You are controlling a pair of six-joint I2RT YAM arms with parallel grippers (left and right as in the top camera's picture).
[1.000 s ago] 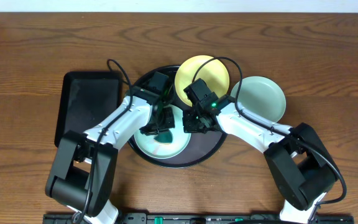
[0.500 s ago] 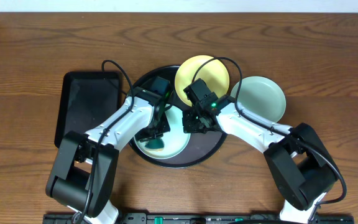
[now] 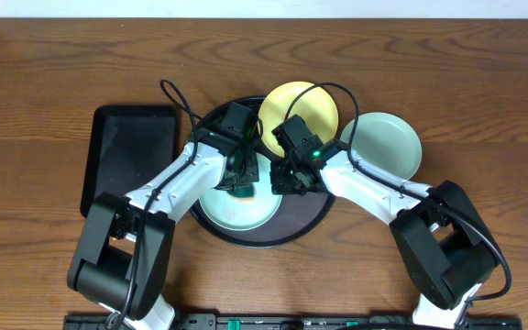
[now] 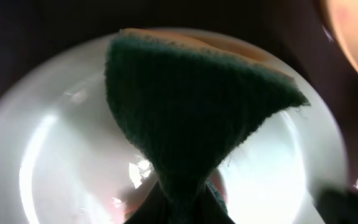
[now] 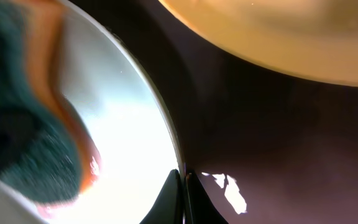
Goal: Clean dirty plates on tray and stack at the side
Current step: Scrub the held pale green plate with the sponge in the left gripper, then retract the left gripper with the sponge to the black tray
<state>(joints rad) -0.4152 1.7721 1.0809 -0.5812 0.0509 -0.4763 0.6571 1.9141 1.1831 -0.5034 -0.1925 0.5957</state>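
Observation:
A light mint plate [image 3: 236, 209] lies in the round black tray [image 3: 312, 213]. My left gripper [image 3: 242, 176] is shut on a teal sponge [image 3: 245, 188] and presses it on the plate's far part. In the left wrist view the dark sponge [image 4: 191, 106] covers the middle of the plate [image 4: 48, 162], with a reddish smear beside the fingers [image 4: 182, 208]. My right gripper [image 3: 282, 185] is shut on the plate's right rim; the right wrist view shows the fingers [image 5: 184, 190] pinching the rim [image 5: 157, 112]. A pale yellow plate [image 3: 301, 110] rests on the tray's far rim. A second mint plate [image 3: 385, 147] sits on the table to the right.
A rectangular black tray [image 3: 128, 156] lies on the wooden table to the left of the round tray. The yellow plate [image 5: 278, 31] is close above my right gripper. Both arms reach in over the round tray's sides.
My left gripper has moved the sponge from the near left part of the mint plate towards its far edge. The right gripper has held still on the rim.

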